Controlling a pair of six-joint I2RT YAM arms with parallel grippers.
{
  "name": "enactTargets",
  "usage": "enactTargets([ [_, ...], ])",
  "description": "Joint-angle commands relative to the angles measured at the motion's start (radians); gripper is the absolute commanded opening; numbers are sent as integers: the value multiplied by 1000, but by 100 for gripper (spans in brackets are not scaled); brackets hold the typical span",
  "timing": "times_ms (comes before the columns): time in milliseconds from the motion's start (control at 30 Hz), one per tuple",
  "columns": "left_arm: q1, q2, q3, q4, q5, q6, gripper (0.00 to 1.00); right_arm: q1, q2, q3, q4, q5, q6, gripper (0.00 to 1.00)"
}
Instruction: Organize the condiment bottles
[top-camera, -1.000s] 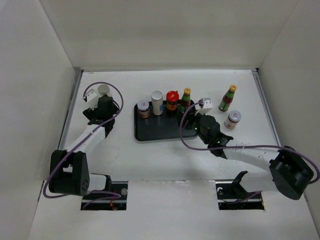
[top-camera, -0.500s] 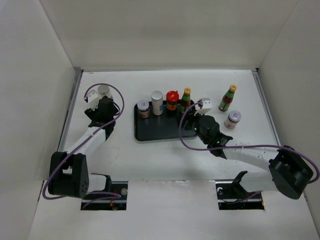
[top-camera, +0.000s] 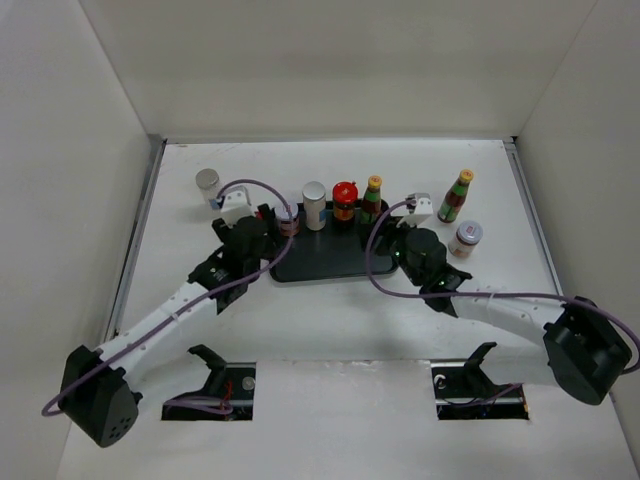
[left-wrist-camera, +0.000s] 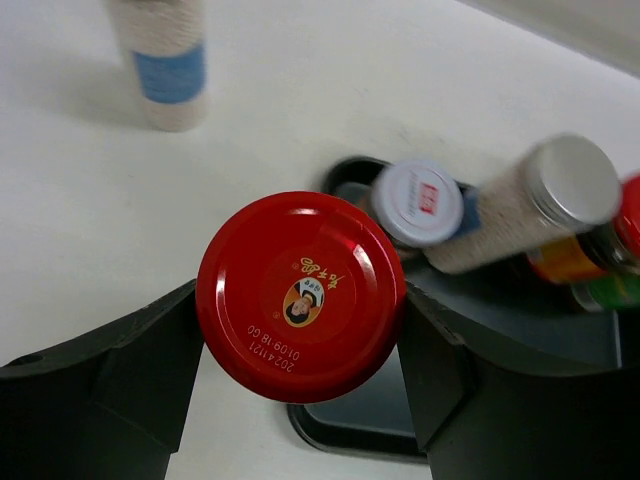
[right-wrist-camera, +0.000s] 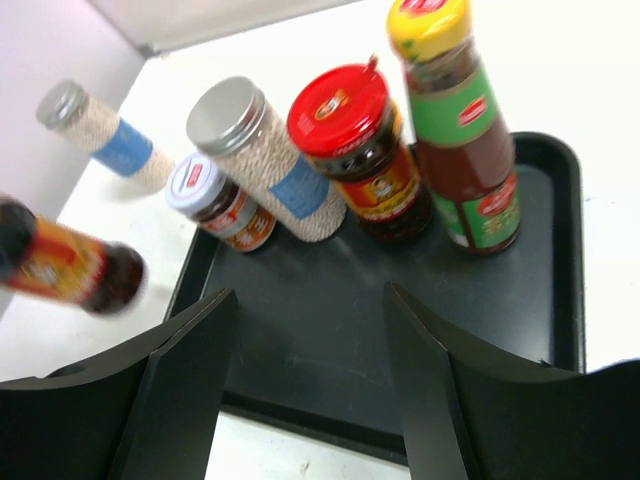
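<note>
Left claw (left-wrist-camera: 300, 350) clamping a red-lidded jar (left-wrist-camera: 300, 290) at the black tray's (top-camera: 330, 262) left end (lifted or resting, hard to tell), right claw (right-wrist-camera: 310, 390) hanging wide and empty at the tray's right end, four bottles (right-wrist-camera: 265, 165) standing along the tray's far edge.

- left arm (top-camera: 170, 315) stretched diagonally forward and inward from its base, forearm low;
- left gripper (left-wrist-camera: 300, 335) clamped on the red-lidded jar (left-wrist-camera: 300, 295), one finger at each side of the lid;
- right arm (top-camera: 500, 305) reaching leftward, elbow far right;
- right gripper (right-wrist-camera: 312, 350) with jaws apart, holding nothing
</note>
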Motion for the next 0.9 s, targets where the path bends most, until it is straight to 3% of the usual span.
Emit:
enactTargets([
  [0, -121, 31, 85, 98, -38, -37, 37, -17, -44, -18, 54, 10, 32, 68],
  [200, -247, 208, 164, 262, -23, -8, 38, -52, -24, -18, 45, -2, 60, 69],
  [433, -287, 409, 209, 374, 43, 0, 38, -75, -14, -26, 47, -4, 78, 69],
  [633, -310, 479, 206, 403, 10, 26, 38, -88, -21, -33, 54, -2, 79, 69],
  [700, -319, 493, 206, 403, -3, 40, 42, -83, -24, -29, 45, 2, 73, 69],
  [867, -347, 496, 221, 360, -23, 73, 65, -101, -37, -39, 45, 7, 81, 71],
])
